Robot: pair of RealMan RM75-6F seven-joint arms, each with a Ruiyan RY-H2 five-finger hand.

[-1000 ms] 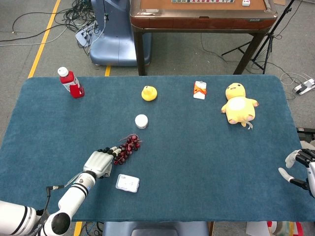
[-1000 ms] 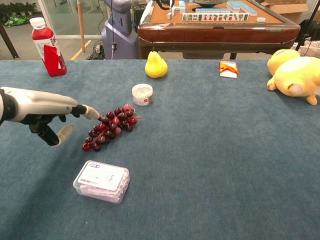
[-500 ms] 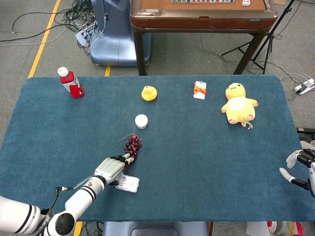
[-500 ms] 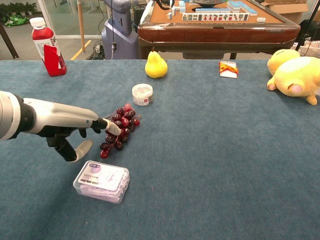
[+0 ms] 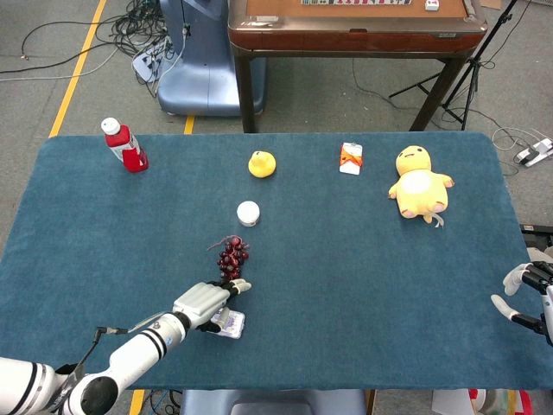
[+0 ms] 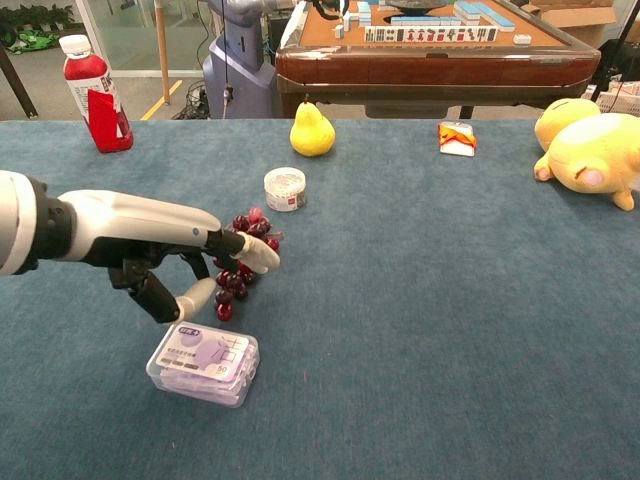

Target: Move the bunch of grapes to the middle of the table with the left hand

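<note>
Grapes: the bunch of dark red grapes (image 6: 240,258) lies on the blue cloth-covered table (image 5: 346,259), right at the fingertips of my left hand (image 6: 195,255); from the chest view the extended fingers cross in front of the bunch, and the lower grapes sit between those fingers and the thumb.

Left hand: I see it reaching over the table with fingers stretched forward and the thumb hanging apart below them. Fingers touch the bunch, but I cannot tell from either view whether they actually grip it.

Under the hand: a clear plastic box with a white label (image 6: 203,362) sits just below and beside my thumb; in the head view the hand partly covers it.

Beyond the fingertips: a small white round tub (image 6: 285,188) stands just past the grapes, and further on a yellow pear-shaped toy (image 6: 312,131).

Far off to the left of the hand: a red bottle with a white cap (image 6: 92,94), upright, well apart.

Far off to the right: a small orange-and-white carton (image 5: 350,158) and a yellow plush toy (image 5: 420,183).

Right hand: my right hand (image 5: 527,294) shows at the table's edge in the head view, holding nothing, fingers spread.
</note>
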